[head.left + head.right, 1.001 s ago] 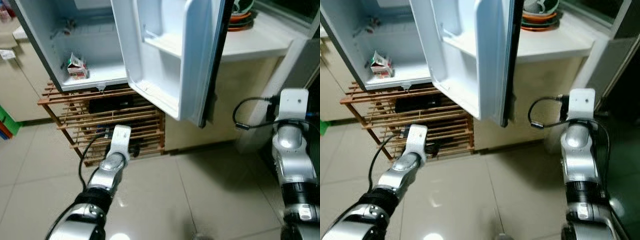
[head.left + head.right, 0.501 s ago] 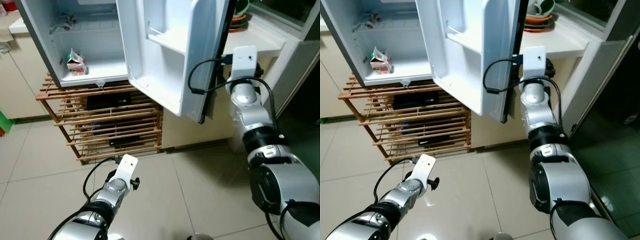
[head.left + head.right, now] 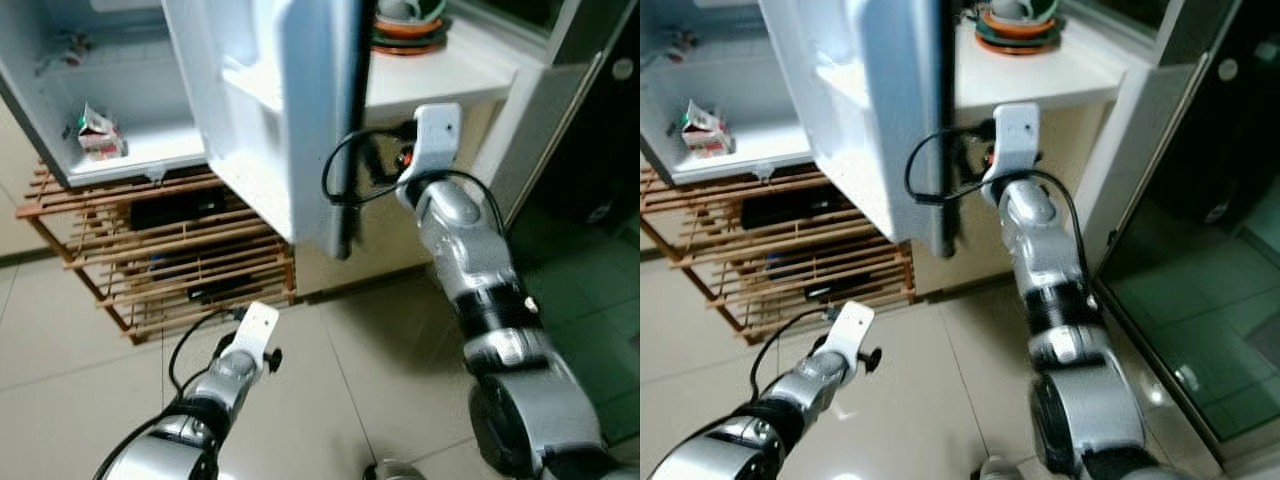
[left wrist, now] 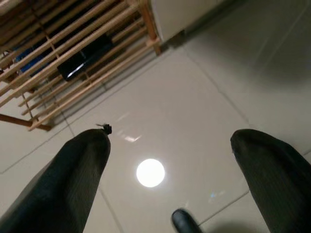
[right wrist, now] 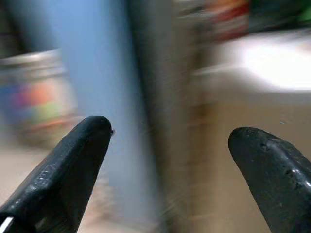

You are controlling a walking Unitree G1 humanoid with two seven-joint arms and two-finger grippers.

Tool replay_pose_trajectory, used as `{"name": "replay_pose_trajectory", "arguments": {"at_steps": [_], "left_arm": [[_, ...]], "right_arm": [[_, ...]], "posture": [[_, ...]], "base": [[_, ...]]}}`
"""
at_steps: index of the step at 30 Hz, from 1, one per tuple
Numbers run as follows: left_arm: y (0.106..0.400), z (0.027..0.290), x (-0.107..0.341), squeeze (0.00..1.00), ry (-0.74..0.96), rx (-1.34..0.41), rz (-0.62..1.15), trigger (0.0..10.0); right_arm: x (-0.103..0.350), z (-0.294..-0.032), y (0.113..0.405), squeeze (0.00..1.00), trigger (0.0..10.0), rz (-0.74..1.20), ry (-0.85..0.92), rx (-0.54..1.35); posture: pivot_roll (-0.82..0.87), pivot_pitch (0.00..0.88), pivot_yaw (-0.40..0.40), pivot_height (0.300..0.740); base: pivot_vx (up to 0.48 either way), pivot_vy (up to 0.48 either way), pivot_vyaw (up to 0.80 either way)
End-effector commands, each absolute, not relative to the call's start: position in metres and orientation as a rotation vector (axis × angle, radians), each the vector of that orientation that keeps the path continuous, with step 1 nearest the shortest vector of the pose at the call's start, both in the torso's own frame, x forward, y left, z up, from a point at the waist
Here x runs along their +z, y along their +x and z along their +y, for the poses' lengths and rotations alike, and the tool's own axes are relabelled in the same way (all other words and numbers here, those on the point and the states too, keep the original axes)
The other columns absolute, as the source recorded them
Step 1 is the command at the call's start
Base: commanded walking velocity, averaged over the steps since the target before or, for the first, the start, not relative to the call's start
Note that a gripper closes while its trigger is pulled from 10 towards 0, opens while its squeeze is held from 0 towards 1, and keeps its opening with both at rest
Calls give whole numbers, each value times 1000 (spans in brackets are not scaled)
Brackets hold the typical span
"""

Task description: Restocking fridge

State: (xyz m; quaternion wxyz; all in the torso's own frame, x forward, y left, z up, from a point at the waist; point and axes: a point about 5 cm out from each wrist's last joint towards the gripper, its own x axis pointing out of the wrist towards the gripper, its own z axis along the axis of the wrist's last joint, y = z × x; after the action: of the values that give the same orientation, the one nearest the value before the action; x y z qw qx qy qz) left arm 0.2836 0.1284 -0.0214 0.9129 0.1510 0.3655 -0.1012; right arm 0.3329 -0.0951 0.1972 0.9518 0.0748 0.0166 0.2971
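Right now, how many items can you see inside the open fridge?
2: a small carton on the fridge floor near its left wall and a small item on the shelf above it. The open door blocks the right side, so more may be hidden.

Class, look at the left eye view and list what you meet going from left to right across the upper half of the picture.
Small carton inside the fridge → open fridge door → right gripper behind the door's edge → stacked bowls on the white counter → dark glass door.
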Motion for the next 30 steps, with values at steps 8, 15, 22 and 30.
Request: {"name": "replay_pose_trajectory", "arguments": {"at_steps": [8,15,22,30], "left_arm": [[283,117,-21,0,361,-309,754,10000],[292,99,-8,0,286,-404,646,10000],[321,78,43,0,258,-458,278,10000],[364,122,133,0,206,-62,-79,10000]], "right_arm": [[213,-120,306,0,10000,54,332,707],[192,-149,313,0,10000,127,191,427],[179,-173,323,0,10000,124,79,191],[165,-167,319,0,10000,162,92,216]], "posture": [[-181,0,30,740],[-172,0,32,740],[-166,0,30,740],[-150,0,19,740]], "base": [[0,0,0],[0,0,0],[0,0,0],[0,0,0]]}}
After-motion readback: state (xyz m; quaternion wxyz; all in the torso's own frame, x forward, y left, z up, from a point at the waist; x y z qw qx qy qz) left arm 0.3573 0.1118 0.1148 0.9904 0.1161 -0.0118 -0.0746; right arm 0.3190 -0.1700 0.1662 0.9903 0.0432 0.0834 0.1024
